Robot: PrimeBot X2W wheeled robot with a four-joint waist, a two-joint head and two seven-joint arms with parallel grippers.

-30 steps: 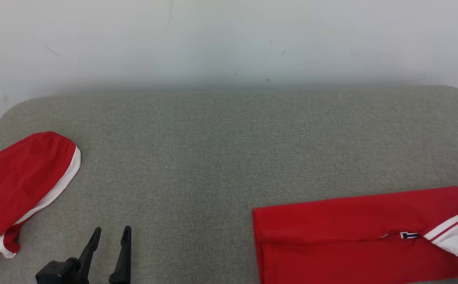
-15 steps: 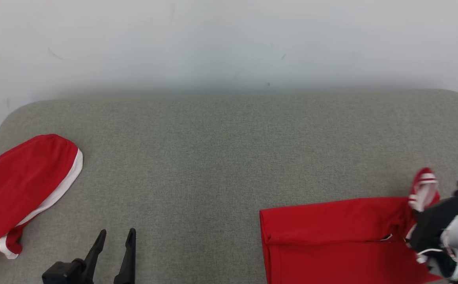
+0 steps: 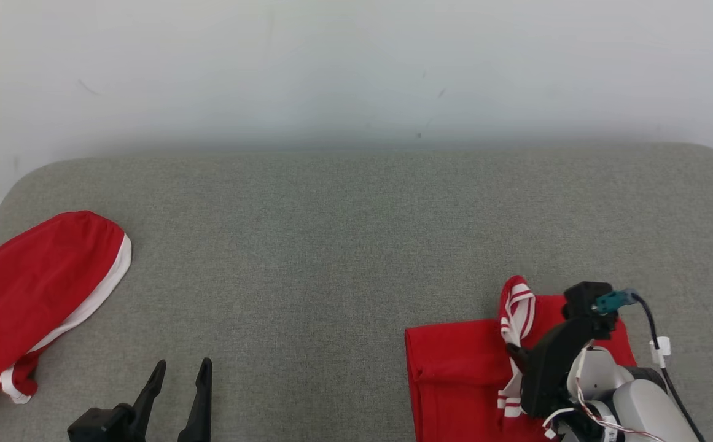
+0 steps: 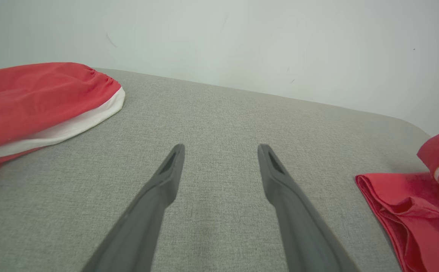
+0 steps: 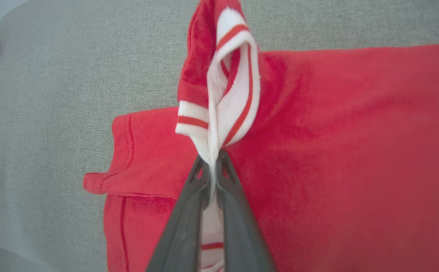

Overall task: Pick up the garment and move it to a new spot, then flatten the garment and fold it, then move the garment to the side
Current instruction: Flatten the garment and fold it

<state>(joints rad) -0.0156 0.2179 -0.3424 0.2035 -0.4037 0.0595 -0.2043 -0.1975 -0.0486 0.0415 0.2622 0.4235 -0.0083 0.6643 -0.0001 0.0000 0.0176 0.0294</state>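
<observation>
On the rounded grey woven cushion's [image 3: 331,245] near right, the folded red garment [image 3: 454,368] is laid; its ribbed striped collar [image 5: 230,94] is pinched by the right gripper [image 5: 213,162]. At the near left, the left gripper [image 4: 221,151] is spread wide.

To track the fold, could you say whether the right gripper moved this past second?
Yes: the right gripper, shut on the striped trim, moved leftward along the garment toward its left edge.
</observation>
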